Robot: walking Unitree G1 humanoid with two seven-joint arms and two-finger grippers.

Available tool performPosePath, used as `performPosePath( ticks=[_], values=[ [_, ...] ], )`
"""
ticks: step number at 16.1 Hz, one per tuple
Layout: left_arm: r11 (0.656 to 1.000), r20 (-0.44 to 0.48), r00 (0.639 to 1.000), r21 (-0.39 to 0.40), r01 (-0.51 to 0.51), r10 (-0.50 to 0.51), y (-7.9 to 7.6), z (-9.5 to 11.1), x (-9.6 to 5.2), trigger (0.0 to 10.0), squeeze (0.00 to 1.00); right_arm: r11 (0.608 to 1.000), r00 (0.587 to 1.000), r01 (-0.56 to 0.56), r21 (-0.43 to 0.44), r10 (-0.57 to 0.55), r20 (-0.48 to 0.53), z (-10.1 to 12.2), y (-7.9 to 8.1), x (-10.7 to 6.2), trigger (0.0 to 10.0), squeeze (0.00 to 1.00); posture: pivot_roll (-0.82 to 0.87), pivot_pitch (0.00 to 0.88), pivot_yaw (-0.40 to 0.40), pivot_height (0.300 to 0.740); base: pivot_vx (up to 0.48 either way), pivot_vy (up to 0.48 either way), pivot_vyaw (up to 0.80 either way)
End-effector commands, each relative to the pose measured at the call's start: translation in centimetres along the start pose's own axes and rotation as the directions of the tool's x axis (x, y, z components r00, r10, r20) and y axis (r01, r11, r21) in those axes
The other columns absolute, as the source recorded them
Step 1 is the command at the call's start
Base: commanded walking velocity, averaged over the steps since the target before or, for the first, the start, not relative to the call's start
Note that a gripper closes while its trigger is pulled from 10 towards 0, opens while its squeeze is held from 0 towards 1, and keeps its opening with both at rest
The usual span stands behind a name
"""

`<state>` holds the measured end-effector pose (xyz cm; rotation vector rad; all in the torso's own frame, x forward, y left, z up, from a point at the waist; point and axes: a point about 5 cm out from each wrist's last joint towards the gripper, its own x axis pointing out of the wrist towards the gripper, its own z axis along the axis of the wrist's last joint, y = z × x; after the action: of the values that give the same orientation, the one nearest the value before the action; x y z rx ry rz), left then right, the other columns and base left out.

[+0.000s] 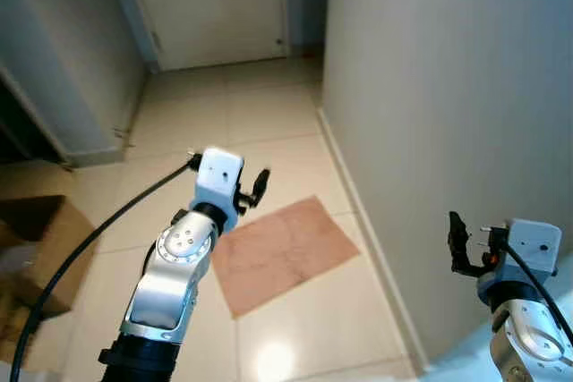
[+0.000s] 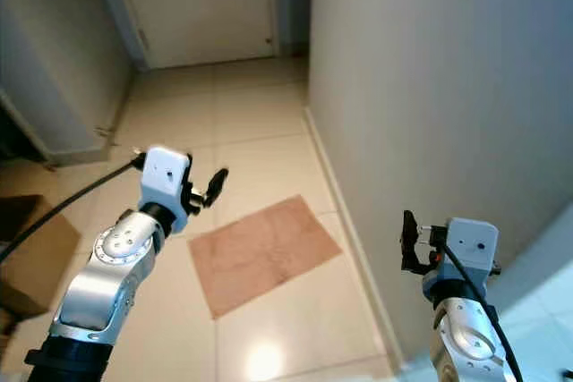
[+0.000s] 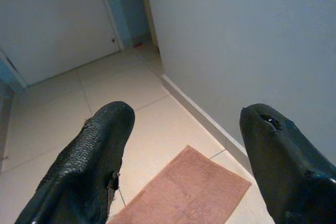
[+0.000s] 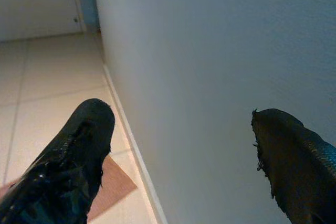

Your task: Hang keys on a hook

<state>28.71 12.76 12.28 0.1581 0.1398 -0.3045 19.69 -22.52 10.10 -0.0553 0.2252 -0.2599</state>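
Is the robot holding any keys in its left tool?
No, the left tool is open, with just floor tiles and a brown mat between its fingers.

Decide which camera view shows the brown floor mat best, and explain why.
The left eye view: the whole mat lies flat on the tiled floor beside the wall. The right eye view shows it whole too; each wrist view catches a part of it past its jaws.

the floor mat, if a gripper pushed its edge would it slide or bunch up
The mat looks thin and lies flat, so it is probably floppy and light. On the glossy tile floor it would likely slide first, perhaps wrinkling if only one corner is pushed. Its ribbed weave suggests soft fabric, not fragile.
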Motion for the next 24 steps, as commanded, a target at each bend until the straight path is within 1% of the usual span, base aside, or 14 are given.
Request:
performPosePath(
  ticks=[1,2,3,5,6,7,10,12,14,15,16,20,22,24],
  values=[
    [1.000,0.006,1.000,0.015,-0.026,0.026,0.7,0.7,0.0,10.0,0.00,1.000,1.000,-0.025,-0.006,0.025,-0.016,0.5,0.6,-0.1,10.0,1.00,-0.27,0.000,0.071,0.740,0.000,0.000,0.00],
    [0.999,-0.004,0.999,0.013,-0.032,0.032,0.8,0.5,-0.1,10.0,0.00,0.993,0.994,-0.107,-0.041,0.106,-0.016,0.7,1.3,-0.2,10.0,1.00,-0.26,0.000,0.063,0.740,0.000,0.000,0.00],
    [0.999,-0.012,0.999,0.012,-0.041,0.041,0.7,0.2,-0.4,10.0,0.00,0.987,0.987,-0.160,0.003,0.160,0.022,1.1,1.7,-0.4,10.0,1.00,-0.26,0.000,0.043,0.740,0.000,0.000,0.00],
    [0.997,-0.038,0.996,-0.008,-0.083,0.082,0.7,-0.7,-1.2,10.0,0.00,0.970,0.971,-0.235,-0.058,0.236,0.022,1.4,2.4,0.1,10.0,1.00,-0.23,0.000,-0.001,0.740,0.000,0.000,0.31],
    [0.996,-0.043,0.995,-0.007,-0.092,0.092,0.7,-0.9,-1.5,10.0,0.00,0.964,0.964,-0.261,-0.054,0.263,0.024,1.5,2.7,0.3,10.0,1.00,-0.23,0.000,-0.008,0.740,0.000,0.000,0.80],
    [0.993,-0.060,0.991,-0.008,-0.121,0.120,0.8,-1.3,-2.6,10.0,0.00,0.949,0.954,-0.294,-0.114,0.298,0.021,1.6,3.2,0.9,10.0,1.00,-0.20,0.000,-0.040,0.740,0.000,0.000,0.80],
    [0.990,-0.069,0.988,0.006,-0.138,0.138,1.0,-1.6,-3.6,10.0,0.00,0.929,0.936,-0.349,-0.120,0.351,-0.007,0.8,3.8,1.7,10.0,1.00,-0.15,0.000,-0.068,0.740,0.000,0.000,0.80],
    [0.988,-0.062,0.986,0.017,-0.151,0.152,1.5,-1.6,-3.9,10.0,0.00,0.962,0.962,-0.273,-0.023,0.273,-0.004,0.3,3.6,2.6,10.0,1.00,-0.13,0.000,-0.058,0.740,0.000,0.000,0.80],
    [0.984,-0.046,0.983,0.017,-0.176,0.177,2.0,-1.4,-3.6,10.0,0.00,0.956,0.963,-0.268,-0.117,0.270,0.003,-0.1,3.7,2.6,10.0,1.00,-0.13,0.000,-0.044,0.740,0.000,0.000,0.80],
    [0.981,-0.031,0.981,0.041,-0.188,0.190,2.2,-1.4,-3.0,10.0,0.00,0.971,0.979,-0.202,-0.128,0.205,0.011,-0.3,3.5,2.6,10.0,1.00,-0.14,0.000,-0.024,0.740,0.000,0.000,0.80],
    [0.981,-0.032,0.982,0.053,-0.187,0.189,2.2,-1.4,-2.9,10.0,0.00,0.969,0.980,-0.190,-0.159,0.197,0.026,-0.2,3.5,2.6,10.0,1.00,-0.14,0.000,-0.024,0.740,0.000,0.000,0.80],
    [0.984,-0.029,0.984,0.055,-0.172,0.173,2.4,-1.5,-2.3,10.0,0.00,0.975,0.985,-0.168,-0.145,0.172,0.020,-0.1,3.2,3.0,10.0,1.00,-0.15,0.000,-0.010,0.740,0.000,0.000,0.80],
    [0.985,-0.018,0.986,0.044,-0.165,0.166,2.2,-1.4,-1.7,10.0,0.00,0.971,0.973,-0.214,-0.107,0.221,0.061,0.8,4.0,2.8,10.0,1.00,-0.16,0.000,-0.007,0.740,0.000,0.000,0.80],
    [0.984,-0.021,0.985,0.045,-0.170,0.171,2.2,-1.6,-1.6,10.0,0.00,0.989,0.990,-0.121,-0.087,0.127,0.060,0.9,3.4,2.9,10.0,1.00,-0.17,0.000,-0.003,0.740,0.000,0.000,0.80]
  ],
)
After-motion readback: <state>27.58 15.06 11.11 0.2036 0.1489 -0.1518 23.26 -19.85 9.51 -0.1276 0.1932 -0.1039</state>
